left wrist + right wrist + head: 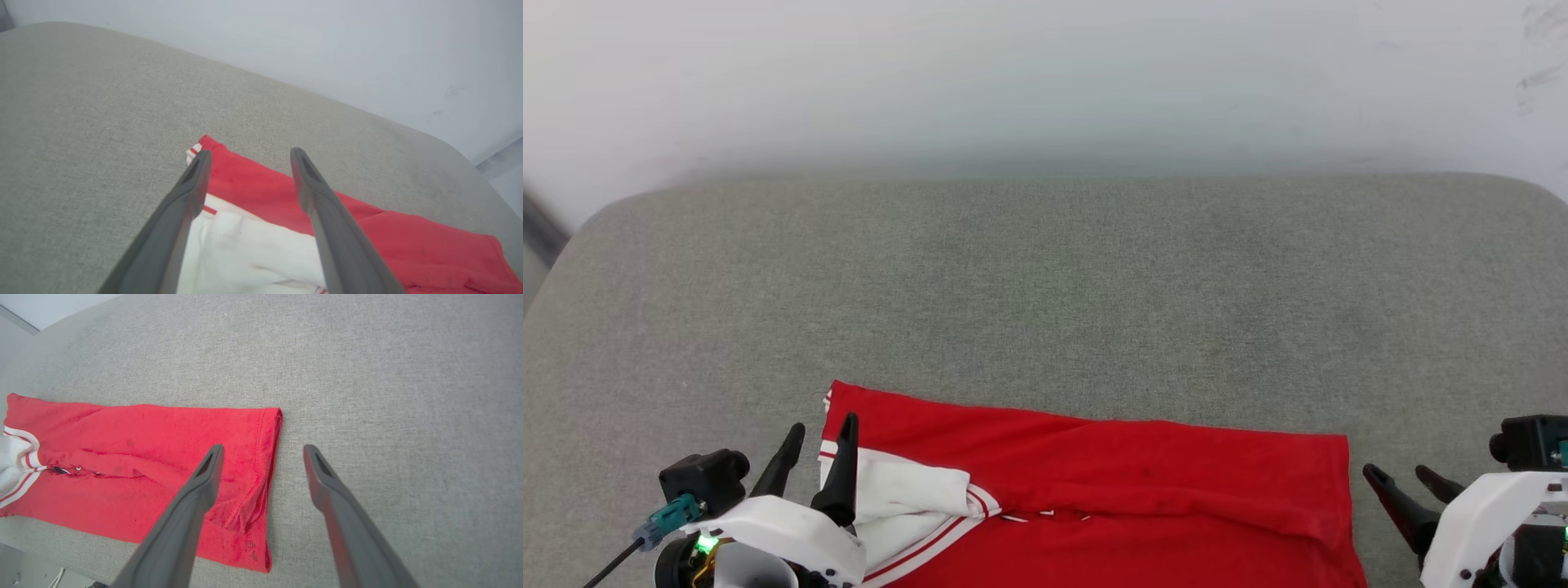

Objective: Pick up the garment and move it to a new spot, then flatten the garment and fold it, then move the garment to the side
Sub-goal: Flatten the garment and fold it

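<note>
The garment (1111, 482) lies folded lengthwise into a long red band along the near edge of the grey cushioned surface (1045, 286). Its white sleeve with red-striped trim (907, 498) is tucked over at the left end. My left gripper (821, 429) is open above that left end, one finger over the sleeve (245, 253) and the other at the cloth's edge; nothing is held. My right gripper (1396, 474) stands open just past the garment's right hem (273, 457), one finger above the red cloth (143, 457) and one above bare cushion.
The grey cushion stretches far back to a white wall (1045, 73), with rounded corners at left and right. The near edge of the cushion (49, 547) runs just under the garment, with floor and a cable below it.
</note>
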Robot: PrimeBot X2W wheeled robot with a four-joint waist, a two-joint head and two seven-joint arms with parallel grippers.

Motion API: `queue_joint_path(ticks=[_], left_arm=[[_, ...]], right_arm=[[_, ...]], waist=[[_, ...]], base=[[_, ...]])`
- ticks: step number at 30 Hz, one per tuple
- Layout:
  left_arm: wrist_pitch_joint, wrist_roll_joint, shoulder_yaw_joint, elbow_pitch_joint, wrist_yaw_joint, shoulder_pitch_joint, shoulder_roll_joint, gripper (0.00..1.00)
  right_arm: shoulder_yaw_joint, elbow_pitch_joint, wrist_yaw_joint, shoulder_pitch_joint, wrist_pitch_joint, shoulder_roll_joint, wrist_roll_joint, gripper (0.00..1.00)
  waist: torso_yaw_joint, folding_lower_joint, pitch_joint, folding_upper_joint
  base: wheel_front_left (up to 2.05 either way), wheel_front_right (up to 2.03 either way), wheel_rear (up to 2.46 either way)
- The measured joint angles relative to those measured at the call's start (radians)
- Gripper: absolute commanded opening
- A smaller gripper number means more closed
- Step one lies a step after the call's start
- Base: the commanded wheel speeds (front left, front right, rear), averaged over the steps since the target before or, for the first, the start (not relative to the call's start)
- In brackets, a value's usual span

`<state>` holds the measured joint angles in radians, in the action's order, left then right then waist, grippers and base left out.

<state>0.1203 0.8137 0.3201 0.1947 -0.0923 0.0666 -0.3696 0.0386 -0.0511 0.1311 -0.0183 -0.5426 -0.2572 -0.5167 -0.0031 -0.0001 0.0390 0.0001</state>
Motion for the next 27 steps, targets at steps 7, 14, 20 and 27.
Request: queue_joint_path(ticks=[7, 14, 20, 27], left_arm=[[0.11, -0.109, -0.003, -0.106, -0.041, 0.008, 0.004, 1.0], [0.13, -0.202, 0.017, -0.184, -0.067, 0.025, 0.006, 1.0], [0.135, -0.23, 0.023, -0.216, -0.071, 0.043, 0.007, 1.0], [0.137, -0.239, 0.015, -0.213, -0.075, 0.055, 0.012, 1.0]], right_arm=[[0.109, 0.052, 0.0, 0.0, -0.151, -0.002, 0.02, 1.0], [0.157, 0.035, 0.0, -0.001, -0.311, 0.029, 0.052, 1.0], [0.147, -0.024, 0.0, 0.016, -0.348, 0.076, 0.051, 1.0], [0.128, -0.122, 0.0, 0.059, -0.366, 0.089, 0.017, 0.23]], waist=[[0.02, 0.0001, -0.025, 0.0], [0.077, 0.0001, -0.005, -0.0001], [0.116, 0.0001, 0.052, 0.0], [0.148, 0.0001, 0.106, 0.0]], base=[[0.0, 0.0, 0.0], [0.0, 0.0, 0.0], [0.0, 0.0, 0.0], [0.0, 0.0, 0.0]])
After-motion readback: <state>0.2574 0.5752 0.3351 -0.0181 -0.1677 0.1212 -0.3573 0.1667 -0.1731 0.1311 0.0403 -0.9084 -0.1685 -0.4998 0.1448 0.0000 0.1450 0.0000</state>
